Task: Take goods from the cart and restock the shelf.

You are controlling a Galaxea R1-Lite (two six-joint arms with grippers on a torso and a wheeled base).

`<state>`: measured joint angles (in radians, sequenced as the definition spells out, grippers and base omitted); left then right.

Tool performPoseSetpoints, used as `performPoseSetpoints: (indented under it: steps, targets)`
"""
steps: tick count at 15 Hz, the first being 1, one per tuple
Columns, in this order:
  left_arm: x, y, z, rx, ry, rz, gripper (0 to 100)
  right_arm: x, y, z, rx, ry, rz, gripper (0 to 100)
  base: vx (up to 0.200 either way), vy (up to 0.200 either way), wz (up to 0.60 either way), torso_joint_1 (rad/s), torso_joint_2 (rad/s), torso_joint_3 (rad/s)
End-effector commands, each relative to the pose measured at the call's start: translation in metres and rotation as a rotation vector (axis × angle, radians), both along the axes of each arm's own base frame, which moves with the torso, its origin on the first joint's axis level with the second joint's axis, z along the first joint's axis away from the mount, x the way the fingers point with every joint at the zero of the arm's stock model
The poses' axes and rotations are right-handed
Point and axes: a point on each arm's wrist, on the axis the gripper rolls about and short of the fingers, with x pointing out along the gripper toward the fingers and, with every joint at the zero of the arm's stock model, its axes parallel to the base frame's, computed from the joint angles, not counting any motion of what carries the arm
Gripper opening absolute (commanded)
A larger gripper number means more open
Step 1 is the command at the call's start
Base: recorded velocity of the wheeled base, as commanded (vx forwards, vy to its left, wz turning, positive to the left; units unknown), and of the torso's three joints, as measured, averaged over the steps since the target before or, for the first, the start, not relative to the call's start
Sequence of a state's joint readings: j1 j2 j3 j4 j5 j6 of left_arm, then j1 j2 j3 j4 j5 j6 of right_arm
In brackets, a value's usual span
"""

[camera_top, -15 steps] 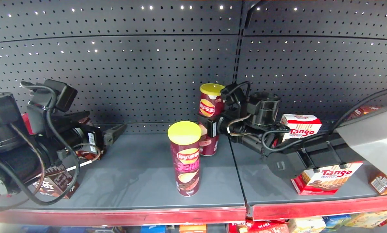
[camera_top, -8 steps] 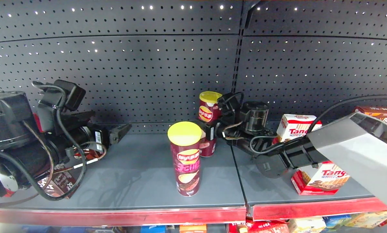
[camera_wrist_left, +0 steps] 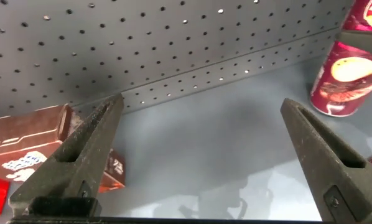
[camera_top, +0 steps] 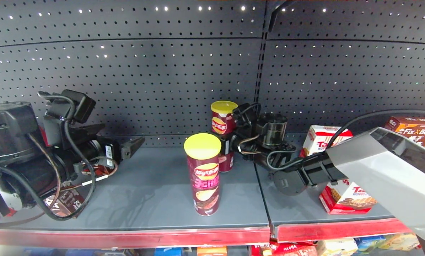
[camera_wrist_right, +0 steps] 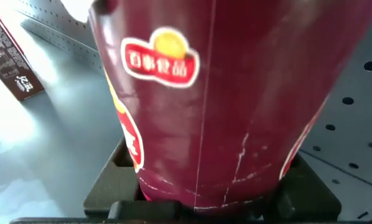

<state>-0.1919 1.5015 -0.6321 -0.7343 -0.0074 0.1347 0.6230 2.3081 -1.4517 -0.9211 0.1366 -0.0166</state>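
Placement is the step I judge to be in hand. Nearest me, close to the front edge of the shelf (camera_top: 145,202), a tall maroon can (camera_top: 202,174) with a yellow lid stands upright on its own. Toward the shelf's left end, my left hand (camera_top: 132,144) lies low over the shelf, its fingers spread wide with nothing between them. A brown box (camera_top: 65,204) sits beside that arm.

Farther in, just behind the front can and close to the back edge, my right hand (camera_top: 227,146) is clamped round the lower body of a second can (camera_top: 222,122). That can is upright, but I cannot tell whether its base is down on the shelf.

To do this well I would:
- settle it flat, in line behind the front can with a gap between them;
- let go only once it bears its own weight;
- draw the hand out toward the right end without brushing either can or the red-and-white wafer boxes (camera_top: 347,201) there.

As for print, both cans carry a round red-and-yellow logo with pale characters, and I leave the wording unread. Behind everything, the dark perforated back panel (camera_top: 162,89) bears no writing.
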Motion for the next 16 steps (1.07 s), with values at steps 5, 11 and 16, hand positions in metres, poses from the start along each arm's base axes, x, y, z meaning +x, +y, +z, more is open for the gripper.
performPoseSetpoints:
  steps: [5,11,16]
  targets:
    - [0.0,0.0,0.001,-0.002,-0.003,-0.001,100,0.007,0.018,0.0,0.012,-0.015,0.023,0,0.0,0.0,0.0,0.0,0.0,0.0]
    - [0.0,0.0,0.001,-0.001,-0.005,-0.003,100,0.007,0.021,-0.007,0.005,-0.004,0.021,0,0.0,0.0,0.0,0.0,0.0,0.0]
    - [0.0,-0.001,0.001,-0.001,-0.003,-0.005,100,0.007,0.02,-0.004,0.008,-0.009,0.012,100,0.0,0.0,0.0,0.0,0.0,0.0]
